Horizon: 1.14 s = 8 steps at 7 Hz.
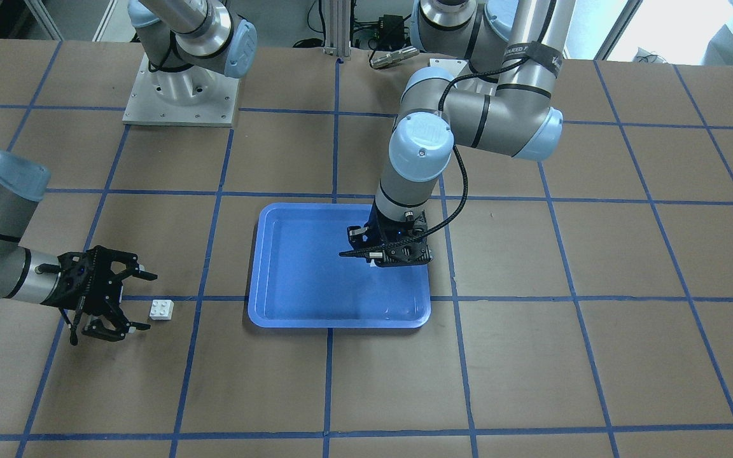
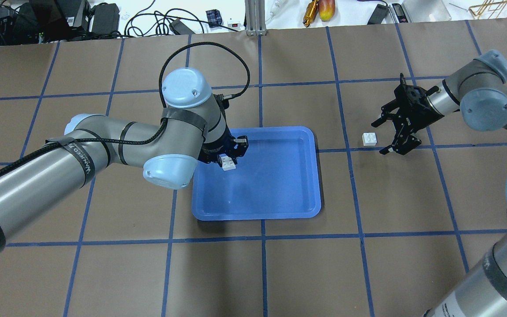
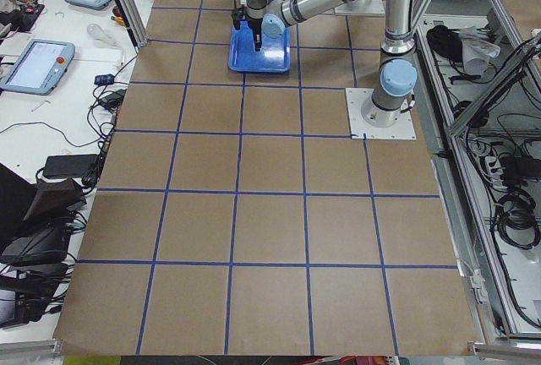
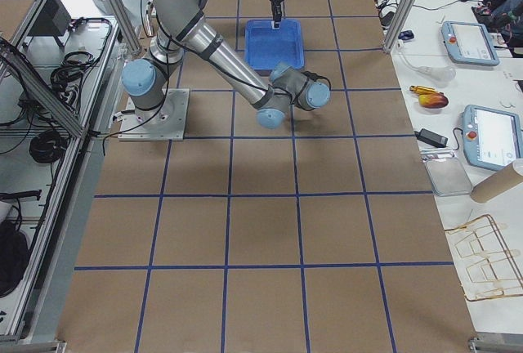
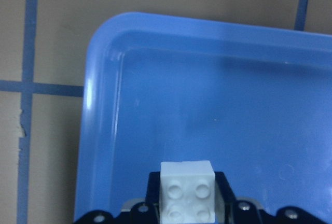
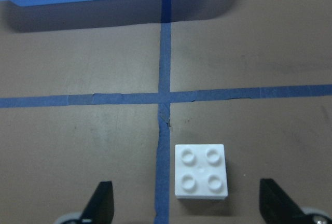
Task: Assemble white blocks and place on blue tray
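One white block (image 5: 187, 189) sits gripped in left fingers (image 5: 153, 190) over blue tray (image 2: 275, 193), centre-left of overhead frame. Second white block (image 6: 201, 171) lies on bench (image 2: 368, 198), just ahead of spread right fingers (image 6: 101, 203). We advance level, centre it, close on flat sides.

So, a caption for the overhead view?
Left end effector holds a white block over blue tray; open right end effector beside second block.
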Each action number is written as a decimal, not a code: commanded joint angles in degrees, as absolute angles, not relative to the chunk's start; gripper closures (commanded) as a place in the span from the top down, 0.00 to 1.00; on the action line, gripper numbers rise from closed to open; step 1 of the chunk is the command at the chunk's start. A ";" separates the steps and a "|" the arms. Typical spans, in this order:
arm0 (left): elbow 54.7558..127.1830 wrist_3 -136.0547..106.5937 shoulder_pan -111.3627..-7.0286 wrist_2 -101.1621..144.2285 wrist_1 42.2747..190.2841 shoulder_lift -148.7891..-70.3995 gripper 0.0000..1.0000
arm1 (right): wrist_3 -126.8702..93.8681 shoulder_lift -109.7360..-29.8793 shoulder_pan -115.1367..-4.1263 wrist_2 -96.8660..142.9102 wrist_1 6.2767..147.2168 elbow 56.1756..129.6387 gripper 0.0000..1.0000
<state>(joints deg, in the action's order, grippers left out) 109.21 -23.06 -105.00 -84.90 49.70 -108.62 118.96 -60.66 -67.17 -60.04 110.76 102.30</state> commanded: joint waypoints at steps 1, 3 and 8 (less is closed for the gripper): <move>109.42 -26.96 -107.82 -84.64 46.50 -111.00 0.21 | 119.62 -60.47 -67.32 -59.77 110.92 102.30 1.00; 109.07 -28.04 -109.07 -84.81 45.09 -112.58 0.21 | 119.53 -59.59 -67.32 -58.36 110.83 102.39 0.99; 108.98 -27.60 -111.27 -85.17 42.36 -114.87 0.21 | 118.74 -59.59 -67.24 -58.45 110.83 102.39 0.73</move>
<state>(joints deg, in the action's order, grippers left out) 108.99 -27.50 -110.86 -85.05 42.53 -114.29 118.70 -59.57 -67.25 -58.47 110.82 102.38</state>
